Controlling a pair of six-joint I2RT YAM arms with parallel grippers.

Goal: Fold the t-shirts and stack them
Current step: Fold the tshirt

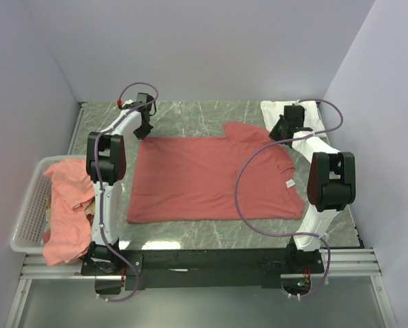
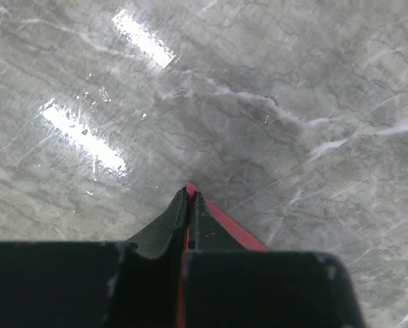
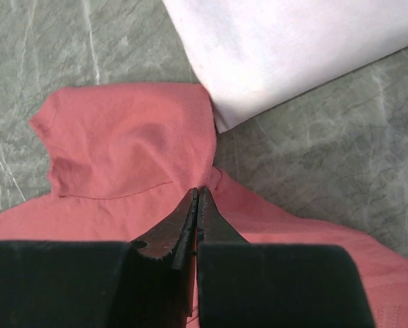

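At the left, heaped t-shirts (image 1: 67, 205) fill the basket (image 1: 27, 205). The left tool (image 2: 190, 195) pinches the far hem corner of the spread t-shirt (image 1: 204, 178), which lies flat on the tabletop (image 1: 190, 116), long axis left to right, collar rightward. The right tool (image 3: 198, 198) is clamped at its far sleeve seam, just beside the folded white t-shirt (image 3: 292, 48). The cloth lies on the near side of both tools, so the fold probably comes toward the bases.

The coral shirt (image 1: 204, 178) is soft, matt cloth, lightly creased; my fingers (image 3: 180, 236) are hard matt black plastic, scuffed at the edges. The white shirt (image 3: 292, 48) is smooth matt cloth, the table (image 2: 292, 102) glossy grey marble-look, mirroring light, and the basket (image 1: 29, 212) white plastic mesh.
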